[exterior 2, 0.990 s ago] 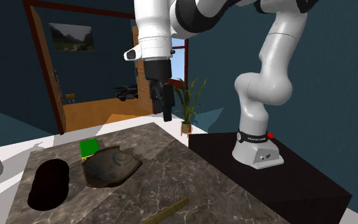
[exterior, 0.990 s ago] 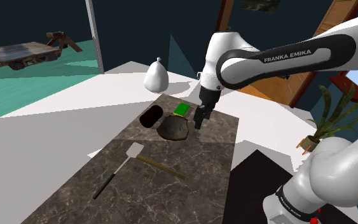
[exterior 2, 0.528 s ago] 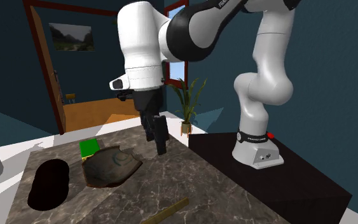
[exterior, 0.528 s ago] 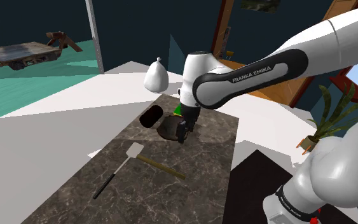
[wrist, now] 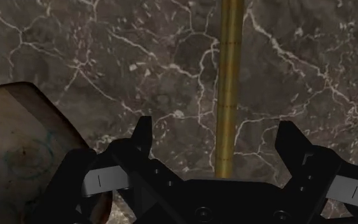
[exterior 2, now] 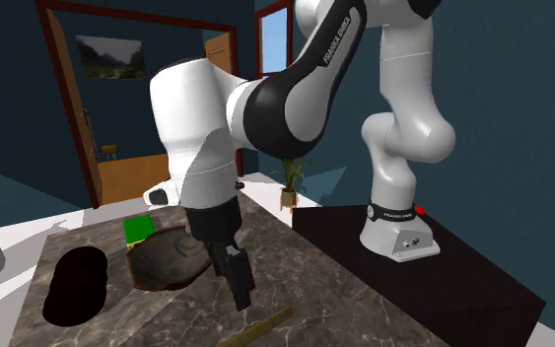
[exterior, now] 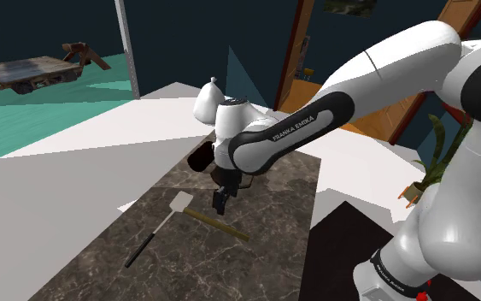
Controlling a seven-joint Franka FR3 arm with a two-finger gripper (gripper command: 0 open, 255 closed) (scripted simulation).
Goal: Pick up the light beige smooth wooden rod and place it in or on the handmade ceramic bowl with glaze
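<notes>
- Caught the black gripper low over the dark marble counter, poised above the task's rod and not touching it.
- Showed the jaws spread wide and pinching nothing, with bare marble visible on either side of the rod in the wrist view.
- Found the slim tan rod lying flat on the counter, just beside the head of a white spatula and slanting toward the shoulder view's lower right.
- Placed the rod almost midway between the two fingers of the gripper, its long axis running straight away from the palm and squarely across the line on which the fingers close.
- Left the near end of the rod hidden under the hand.
- Set the brown, uneven-rimmed bowl with faint teal markings just behind the gripper in the second exterior view, near a green block and a black cylinder.
- Put the rod below and in front of the fingers there, near that view's lower edge.
- Judged the stage as the approach, with nothing yet lifted.
- Judged the coming move to need a straight descent and a squeeze, with little or no turn of the wrist.
- Flagged one risk: so thin a rod rolling or slipping aside as the fingers close.
</notes>
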